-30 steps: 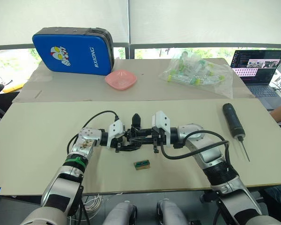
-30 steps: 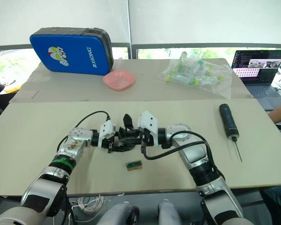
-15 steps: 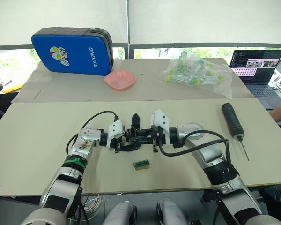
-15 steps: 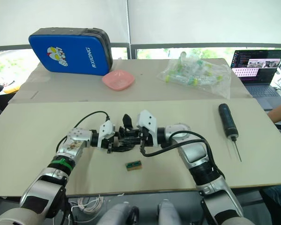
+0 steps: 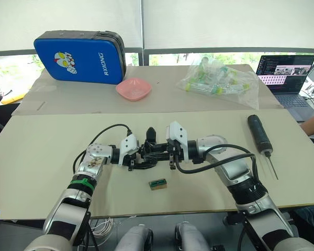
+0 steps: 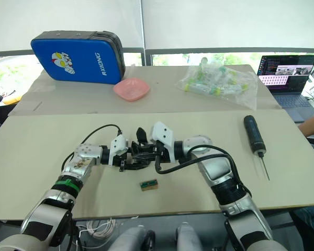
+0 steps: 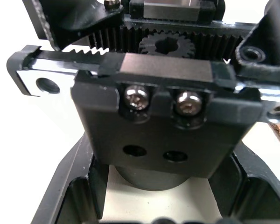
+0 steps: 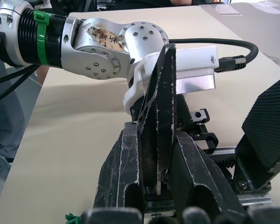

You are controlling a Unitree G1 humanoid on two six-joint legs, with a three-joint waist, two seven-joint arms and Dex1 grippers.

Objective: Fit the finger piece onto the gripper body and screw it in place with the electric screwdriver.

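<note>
Sitting on the far table behind the gripper body [image 5: 149, 151], a clear plastic bag [image 5: 218, 77] holds a jumble of small tubes with green caps, a pink dish [image 5: 133, 88] looks bare inside, and a blue zip case [image 5: 81, 55] stands shut on its edge. A laptop [image 5: 285, 70] is open well to the right of the gripper body.

Both arms reach inward over the near table [image 5: 42, 157] and meet at the gripper body, forearms bent toward each other. The left gripper [image 5: 133, 157] comes in from the left side of the gripper body, its black fingers [image 7: 72, 196] set to either side of the rounded base; whether they press it cannot be told. The left wrist view shows the body's toothed racks, a gear and two screw heads close up. The right gripper [image 8: 156, 154] comes in from the right of the gripper body, its fingers [image 8: 123, 168] clamped together on the finger piece [image 8: 159, 107], which stands upright between them right at the gripper body's rack.

The electric screwdriver [image 5: 261, 134] lies flat well to the right of the gripper body, bit pointing at the near edge. A small green-and-brown block [image 5: 158, 183] lies just in front of the gripper body.
</note>
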